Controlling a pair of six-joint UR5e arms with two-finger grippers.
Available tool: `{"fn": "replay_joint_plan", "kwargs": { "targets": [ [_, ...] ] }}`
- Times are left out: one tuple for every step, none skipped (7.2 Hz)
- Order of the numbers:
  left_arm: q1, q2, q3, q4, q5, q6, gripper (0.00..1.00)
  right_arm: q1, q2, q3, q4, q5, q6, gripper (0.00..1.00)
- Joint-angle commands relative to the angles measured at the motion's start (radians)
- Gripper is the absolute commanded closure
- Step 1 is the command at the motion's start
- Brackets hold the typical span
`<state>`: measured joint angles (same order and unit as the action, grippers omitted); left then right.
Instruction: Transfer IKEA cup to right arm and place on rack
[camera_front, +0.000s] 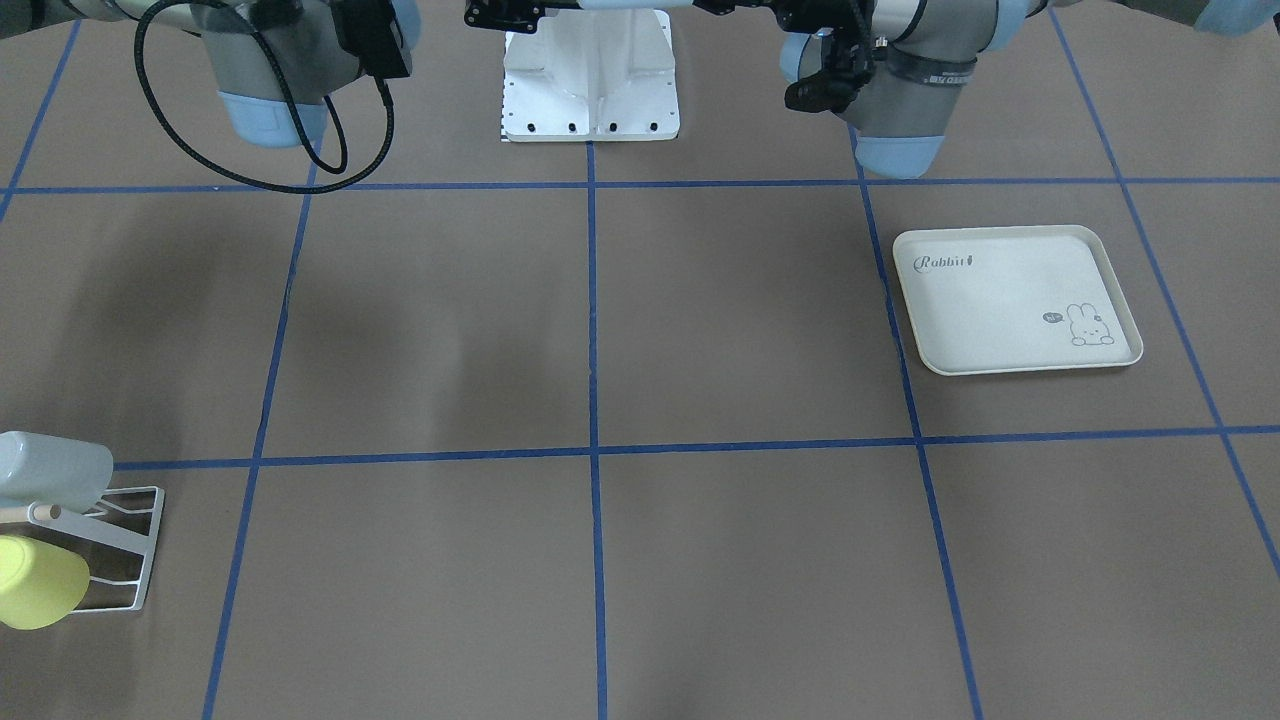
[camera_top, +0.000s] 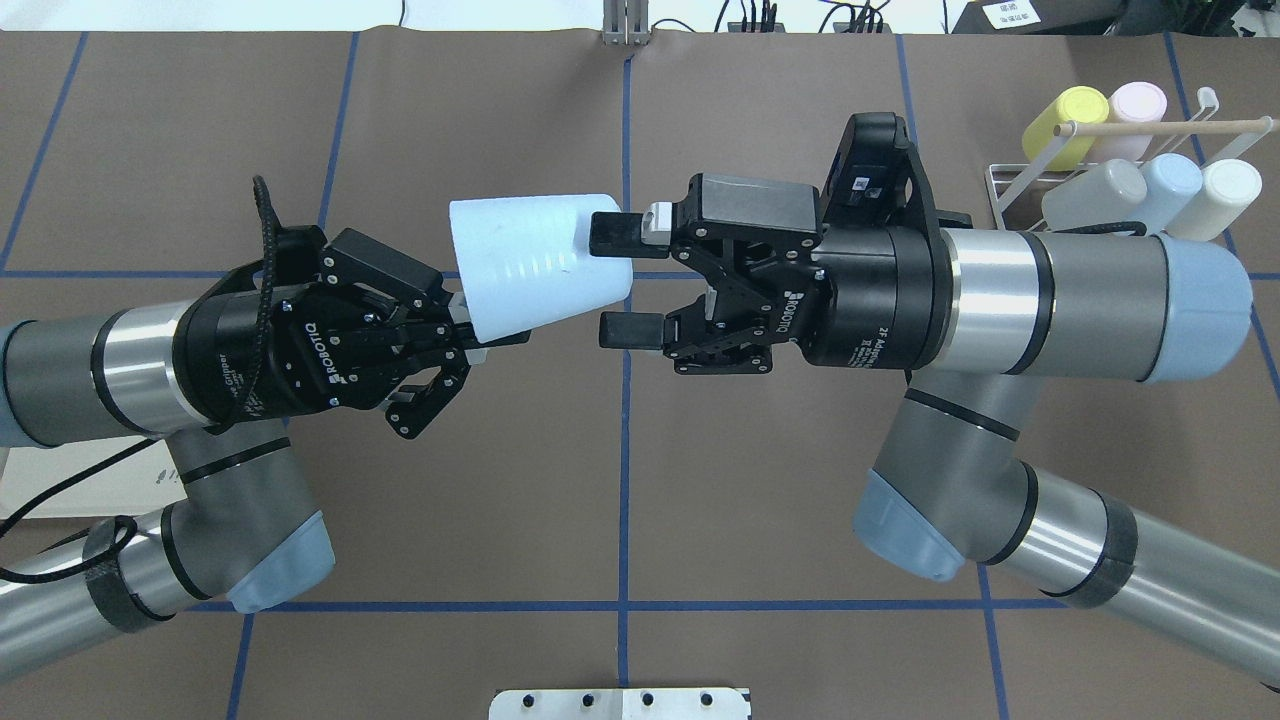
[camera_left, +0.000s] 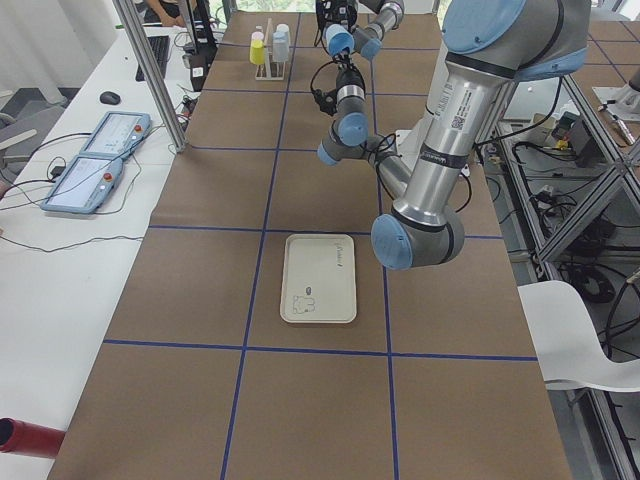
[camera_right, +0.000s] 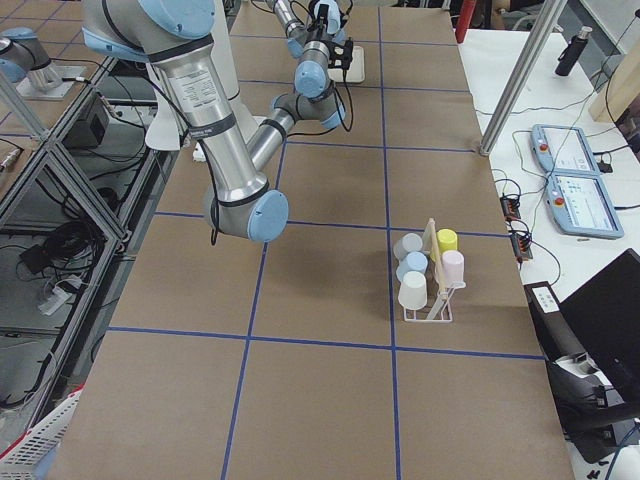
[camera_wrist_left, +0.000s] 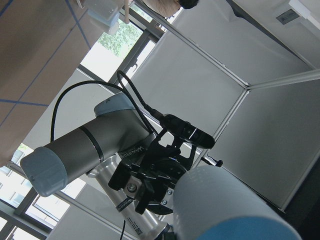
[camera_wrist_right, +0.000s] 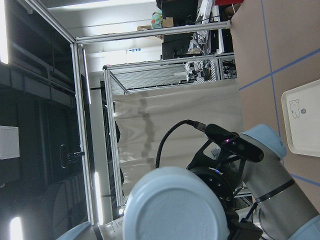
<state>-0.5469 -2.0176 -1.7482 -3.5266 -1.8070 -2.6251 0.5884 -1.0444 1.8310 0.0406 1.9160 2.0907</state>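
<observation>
The IKEA cup, pale blue-white, hangs on its side in mid-air over the table's middle. My left gripper is shut on its rim, at the wide end. From the other side my right gripper stands open around the cup's narrow base, one finger lying over the cup and the other just beside it. The right wrist view shows the round base close up. The white wire rack with its wooden dowel stands at the far right and carries several cups.
A cream rabbit-print tray lies flat on my left side of the table. The rack sits near the table's edge in the front-facing view. Blue tape lines cross the brown table cover. Monitors and cables lie beyond the table's far edge.
</observation>
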Motion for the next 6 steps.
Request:
{"fn": "replay_joint_plan", "kwargs": {
  "targets": [
    [0.021, -0.004, -0.001, -0.003, 0.000, -0.003, 1.00, -0.004, 0.001, 0.001, 0.001, -0.011, -0.005, 0.01],
    [0.022, -0.004, -0.002, -0.003, 0.000, -0.003, 1.00, -0.004, 0.003, 0.001, 0.001, -0.017, -0.005, 0.01],
    [0.022, -0.006, -0.002, -0.003, 0.000, -0.003, 1.00, -0.004, 0.003, 0.001, 0.001, -0.017, -0.005, 0.02],
    [0.028, -0.006, -0.002, -0.005, -0.002, -0.003, 1.00, -0.004, 0.001, 0.001, 0.001, -0.031, -0.005, 0.02],
    [0.030, -0.007, -0.002, -0.009, -0.002, -0.003, 1.00, -0.004, 0.001, 0.001, 0.001, -0.032, -0.006, 0.02],
    [0.030, -0.007, -0.002, -0.009, -0.002, -0.003, 1.00, -0.004, 0.001, 0.001, -0.001, -0.034, -0.006, 0.03]
  ]
}}
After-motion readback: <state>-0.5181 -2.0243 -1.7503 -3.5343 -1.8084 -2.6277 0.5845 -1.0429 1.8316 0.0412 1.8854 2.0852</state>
